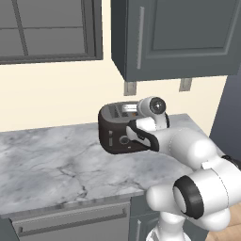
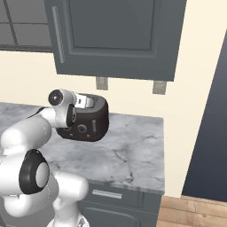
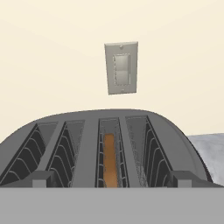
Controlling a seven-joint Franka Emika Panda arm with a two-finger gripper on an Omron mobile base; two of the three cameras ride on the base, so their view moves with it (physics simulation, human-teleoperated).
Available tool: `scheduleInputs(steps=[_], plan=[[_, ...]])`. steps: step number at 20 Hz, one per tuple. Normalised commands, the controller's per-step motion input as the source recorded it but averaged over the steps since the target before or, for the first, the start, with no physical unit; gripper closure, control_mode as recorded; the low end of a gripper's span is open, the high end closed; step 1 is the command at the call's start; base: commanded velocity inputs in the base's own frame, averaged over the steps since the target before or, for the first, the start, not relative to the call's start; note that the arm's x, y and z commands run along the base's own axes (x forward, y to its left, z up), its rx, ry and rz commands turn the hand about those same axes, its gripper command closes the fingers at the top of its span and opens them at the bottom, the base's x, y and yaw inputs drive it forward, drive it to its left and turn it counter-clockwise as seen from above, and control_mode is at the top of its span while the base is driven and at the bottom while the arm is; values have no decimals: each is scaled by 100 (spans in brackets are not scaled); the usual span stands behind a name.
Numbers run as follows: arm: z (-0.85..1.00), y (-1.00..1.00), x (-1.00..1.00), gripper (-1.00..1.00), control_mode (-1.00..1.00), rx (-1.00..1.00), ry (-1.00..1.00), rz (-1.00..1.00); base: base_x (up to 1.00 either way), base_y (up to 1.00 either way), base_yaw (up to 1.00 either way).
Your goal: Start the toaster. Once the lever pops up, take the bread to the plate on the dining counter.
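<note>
Grey-veined marble covers the worktop (image 1: 52, 164) of a simulated kitchen, set against a cream wall beneath dark grey wall cabinets (image 1: 179, 37), with a dark-framed window (image 1: 47, 28) at the upper left of the left base view. At the back of the marble, close to the wall, stands the toaster (image 1: 115, 129), a glossy brown-black rounded box; a round knob (image 2: 82, 129) shows on its front in the right base view, and a small slider, the lever (image 1: 110, 140), sits on its near face in the left base view. The white arm reaches forward over the worktop, its hand poised above the toaster's top, and the hand partly hides the toaster in both base views.

From the hand view, four long slots run across the toaster's curved top. The bread (image 3: 109, 164), a thin tan-brown slice seen edge-on, sits down inside the third slot from the left; the other slots show bare wire guides. The gripper (image 3: 111, 180) hangs low over the near edge of the toaster with its jaws spread as wide as they go and nothing between them: one fingertip (image 3: 41, 178) rises at the lower left of that view, the other at the lower right, the bread's slot lying between them. A grey light switch (image 3: 121, 68) is mounted on the cream wall behind the toaster. Grey drawer fronts (image 2: 115, 195) run below the worktop's edge.
</note>
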Motion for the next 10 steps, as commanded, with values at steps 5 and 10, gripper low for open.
scheduleInputs(steps=[5, 10], plan=[[0, 0, 0, -100, -100, 0, 0, 0, 0, 0, 0], [0, 0, 0, -100, -100, 0, 0, 0, 0, 0, 0]])
